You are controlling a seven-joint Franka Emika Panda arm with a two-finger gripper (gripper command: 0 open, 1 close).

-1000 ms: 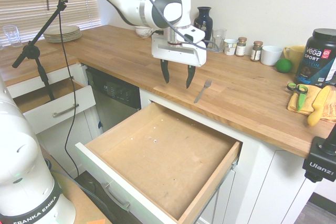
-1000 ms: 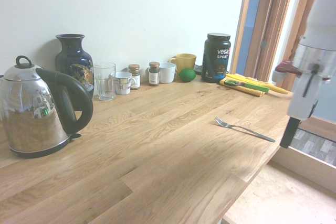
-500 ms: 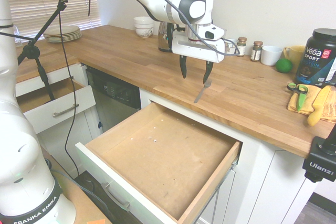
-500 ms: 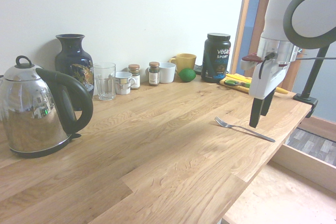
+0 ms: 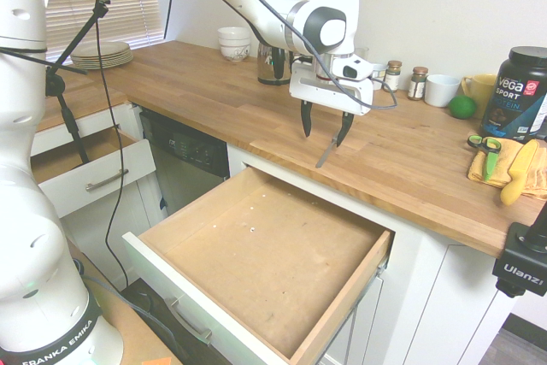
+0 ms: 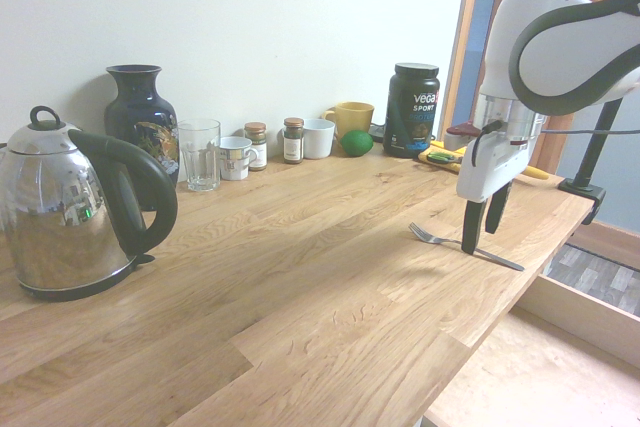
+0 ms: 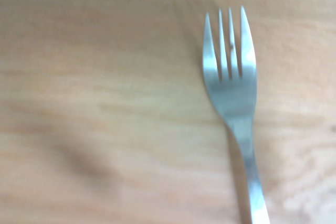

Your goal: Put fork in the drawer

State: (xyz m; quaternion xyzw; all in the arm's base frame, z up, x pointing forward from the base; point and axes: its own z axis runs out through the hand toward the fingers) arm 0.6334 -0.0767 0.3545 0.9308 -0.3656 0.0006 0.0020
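This is a kitchen, by the look of it. A long bench of light brown wooden planks (image 5: 205, 91) runs along the wall over white-fronted cabinetry, with a dark-panelled built-in appliance (image 5: 185, 156) set beneath it. A wide, shallow drawer with a light wooden bottom (image 5: 265, 237) stands pulled out, and so does a smaller white-fronted drawer (image 5: 101, 179). A shiny steel kettle with a black handle (image 6: 75, 212), a stack of pale plates (image 5: 102, 55), white bowls (image 5: 233, 43), a yellow mug (image 6: 352, 119) and small cork-topped glass jars (image 6: 293, 141) are all kitchen things.
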